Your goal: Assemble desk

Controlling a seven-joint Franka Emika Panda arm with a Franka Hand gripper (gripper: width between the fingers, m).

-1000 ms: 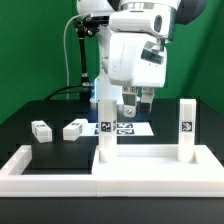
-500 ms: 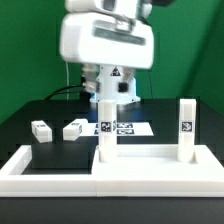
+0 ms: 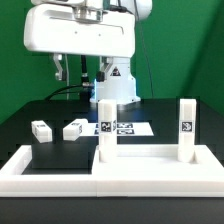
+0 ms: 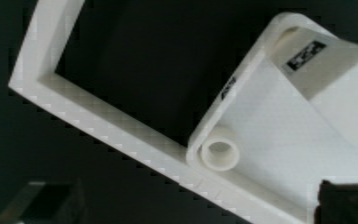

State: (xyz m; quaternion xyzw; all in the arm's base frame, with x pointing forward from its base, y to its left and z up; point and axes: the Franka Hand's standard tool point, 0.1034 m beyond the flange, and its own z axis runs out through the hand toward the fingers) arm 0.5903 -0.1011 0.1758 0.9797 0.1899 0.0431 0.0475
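Observation:
The white desk tabletop (image 3: 150,160) lies at the front of the table with two legs standing upright on its far corners, one to the left (image 3: 104,130) and one to the right (image 3: 186,128). Two more legs (image 3: 41,130) (image 3: 74,129) lie loose on the black table. My gripper (image 3: 68,72) hangs high above the table towards the exterior view's left, open and empty. In the wrist view, the gripper (image 4: 194,205) shows dark fingers (image 4: 43,203) far apart, over a blurred leg (image 4: 247,110) and the tabletop (image 4: 345,135).
The marker board (image 3: 125,128) lies flat behind the left upright leg. A long low white wall (image 3: 18,163) runs along the front and the exterior view's left; its corner shows in the wrist view (image 4: 51,90). The robot base (image 3: 115,80) stands at the back.
My gripper has risen from just behind the left upright leg and swung up towards the exterior view's left. The legs and tabletop have not moved.

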